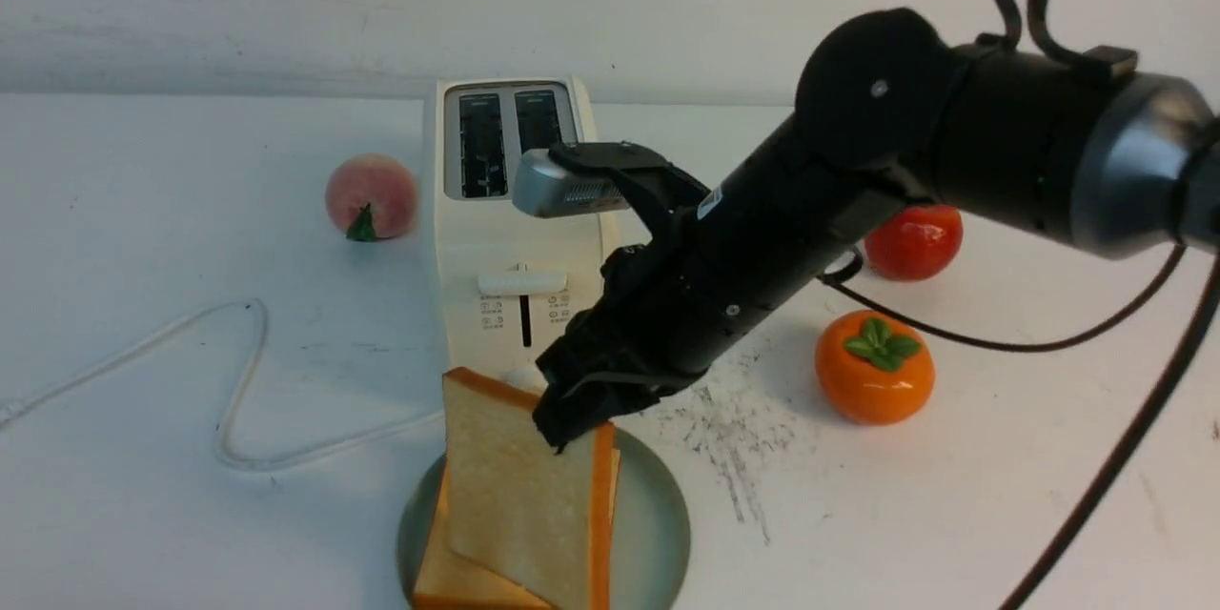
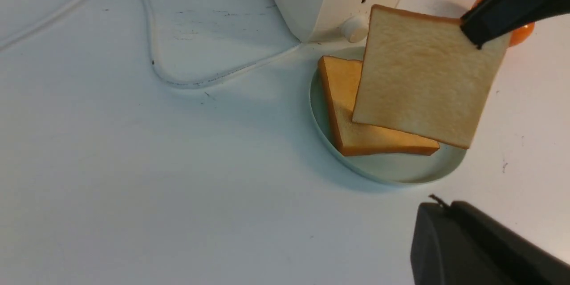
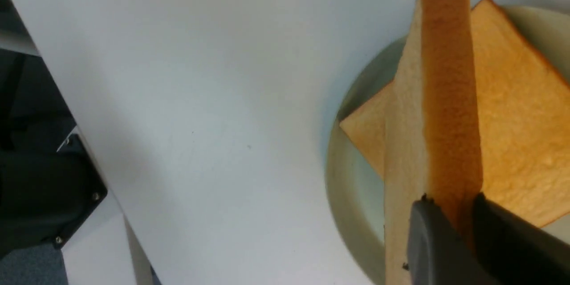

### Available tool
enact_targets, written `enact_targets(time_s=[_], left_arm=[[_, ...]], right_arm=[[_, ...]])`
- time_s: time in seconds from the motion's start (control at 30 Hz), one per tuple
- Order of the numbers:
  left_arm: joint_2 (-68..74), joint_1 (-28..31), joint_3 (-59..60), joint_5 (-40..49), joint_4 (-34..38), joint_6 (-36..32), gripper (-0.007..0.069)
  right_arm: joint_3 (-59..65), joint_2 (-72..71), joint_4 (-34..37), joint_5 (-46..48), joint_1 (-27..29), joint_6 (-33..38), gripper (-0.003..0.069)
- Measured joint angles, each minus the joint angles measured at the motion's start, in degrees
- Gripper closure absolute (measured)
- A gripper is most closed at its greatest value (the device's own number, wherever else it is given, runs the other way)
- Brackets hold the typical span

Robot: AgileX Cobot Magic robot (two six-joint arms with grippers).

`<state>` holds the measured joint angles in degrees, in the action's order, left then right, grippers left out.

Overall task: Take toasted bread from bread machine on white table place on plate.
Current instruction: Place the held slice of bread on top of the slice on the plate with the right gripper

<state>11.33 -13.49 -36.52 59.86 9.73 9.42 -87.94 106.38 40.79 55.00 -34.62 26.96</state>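
Note:
My right gripper [image 1: 572, 424] is shut on the upper corner of one slice of toasted bread [image 1: 519, 486] and holds it tilted just above the plate [image 1: 658, 534]. The second slice [image 1: 457, 581] lies flat on the plate beneath it. In the right wrist view the fingers [image 3: 427, 240] pinch the held slice's crust edge [image 3: 449, 98]. The bread machine [image 1: 515, 229] stands behind the plate, both slots empty. My left gripper [image 2: 445, 205] is shut and empty over the white table [image 2: 178, 187], short of the plate [image 2: 392, 178].
A peach [image 1: 370, 195] lies left of the bread machine. A tomato [image 1: 913, 241] and an orange persimmon [image 1: 874, 367] lie to its right. The white cord [image 1: 238, 381] loops across the table's left. Dark scratch marks [image 1: 724, 419] lie right of the plate.

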Motion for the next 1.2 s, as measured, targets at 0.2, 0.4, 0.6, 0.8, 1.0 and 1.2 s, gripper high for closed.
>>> enact_targets(time_s=[0.2, 0.4, 0.6, 0.8, 1.0, 1.2], left_arm=[[0.0, 0.0, 0.0, 1.7, 0.1, 0.0, 0.0638], [0.0, 0.0, 0.0, 2.6, 0.1, 0.0, 0.0638], [0.0, 0.0, 0.0, 2.7, 0.1, 0.0, 0.0638], [0.0, 0.0, 0.0, 2.8, 0.0, -0.1, 0.0638], [0.0, 0.0, 0.0, 2.8, -0.1, -0.1, 0.0638], [0.0, 0.0, 0.0, 2.9, -0.1, -0.1, 0.0638]], right_arm=[[0.0, 1.1, 2.0, -1.8, 0.0, 1.0, 0.0571], [0.1, -0.4, 6.1, -2.0, 0.0, 3.8, 0.0571], [0.0, -3.7, 12.1, -1.4, 0.0, 8.5, 0.0571], [0.8, -2.4, 12.4, -1.3, 0.0, 8.8, 0.0571], [1.2, 3.0, 11.1, -1.7, 0.0, 8.9, 0.0571], [1.2, 4.4, 10.8, -2.8, 0.1, 8.9, 0.0571]])
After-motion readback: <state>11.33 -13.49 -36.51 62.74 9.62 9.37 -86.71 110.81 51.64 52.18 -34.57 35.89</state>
